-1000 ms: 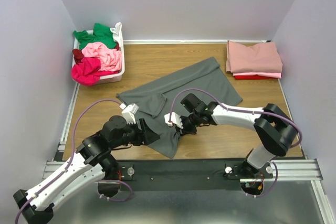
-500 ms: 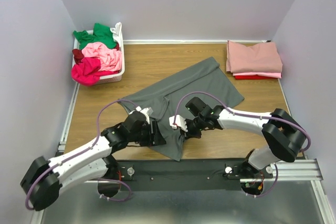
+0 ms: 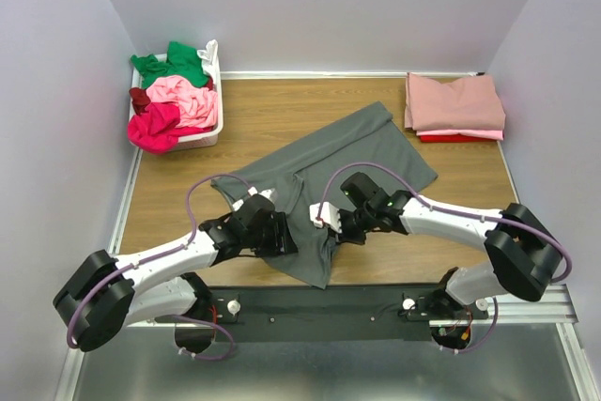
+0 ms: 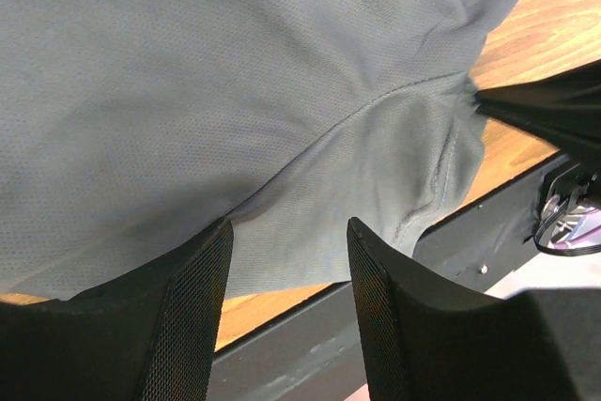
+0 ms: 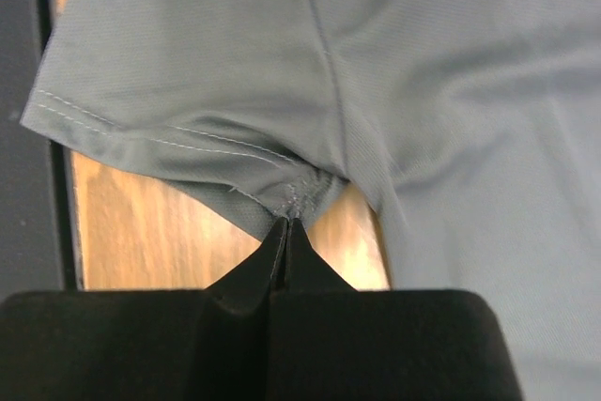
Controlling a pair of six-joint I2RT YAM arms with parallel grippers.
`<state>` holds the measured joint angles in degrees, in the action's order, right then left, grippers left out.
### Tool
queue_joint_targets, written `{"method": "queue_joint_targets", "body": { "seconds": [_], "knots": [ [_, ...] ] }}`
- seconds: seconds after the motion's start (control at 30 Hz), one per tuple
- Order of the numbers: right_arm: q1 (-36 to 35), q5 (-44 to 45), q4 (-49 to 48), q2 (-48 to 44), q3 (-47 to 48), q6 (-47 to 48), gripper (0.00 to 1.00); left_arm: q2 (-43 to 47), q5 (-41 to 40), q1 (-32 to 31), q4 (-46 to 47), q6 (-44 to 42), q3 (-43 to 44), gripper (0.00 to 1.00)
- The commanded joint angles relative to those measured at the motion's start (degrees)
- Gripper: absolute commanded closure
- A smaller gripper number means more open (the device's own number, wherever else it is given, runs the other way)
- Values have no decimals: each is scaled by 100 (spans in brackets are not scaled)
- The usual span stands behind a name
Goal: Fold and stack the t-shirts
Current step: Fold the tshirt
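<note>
Nearest me, my left gripper [image 4: 287, 228] hangs with its fingers apart over the near sleeve seam of the dark grey t-shirt [image 3: 349, 151], gripping nothing. My right gripper [image 5: 286, 224] is clenched on a bunched bit of that shirt's near hem. I'd set the left fingers well past the cloth's edge before closing, then lift both evenly. Beyond the shirt, the white basket [image 3: 218, 105] sits far left and the folded stack [image 3: 455, 100] far right.

Nothing here can be read: no writing, label, brand or number shows on the dark grey t-shirt [image 3: 357, 152] or on anything around it
</note>
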<state>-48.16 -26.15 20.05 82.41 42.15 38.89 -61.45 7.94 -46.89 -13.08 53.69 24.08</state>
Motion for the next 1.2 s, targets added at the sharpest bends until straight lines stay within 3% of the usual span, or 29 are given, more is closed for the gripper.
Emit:
{"method": "queue_joint_targets", "body": {
  "seconds": [0.0,0.4,0.5,0.6,0.67,0.83,1.03,1.1,1.17],
  "knots": [
    [140,259,-98,-225,-163,-57,100,2,22,-30,86,133,-262,40],
    [667,585,-89,-454,-365,-251,94,89,93,-30,-2,177,-360,40],
    [747,717,-81,-489,-409,-303,90,72,111,-30,25,168,-351,40],
    [799,726,-72,-594,-488,-347,76,37,155,-30,86,124,-290,40],
    [800,638,-72,-761,-541,-356,68,-25,233,-30,148,54,-228,39],
    [808,-45,33,-1200,-620,-190,67,-139,383,-30,139,-166,176,36],
    [957,-373,455,-1394,-199,-93,64,440,489,-135,51,-815,861,31],
    [1334,-399,578,-1482,-14,-49,57,608,515,-363,8,-1009,1019,30],
    [1894,-557,622,-1701,30,-57,39,503,507,-618,-28,-1150,1169,30]
  ]
}}
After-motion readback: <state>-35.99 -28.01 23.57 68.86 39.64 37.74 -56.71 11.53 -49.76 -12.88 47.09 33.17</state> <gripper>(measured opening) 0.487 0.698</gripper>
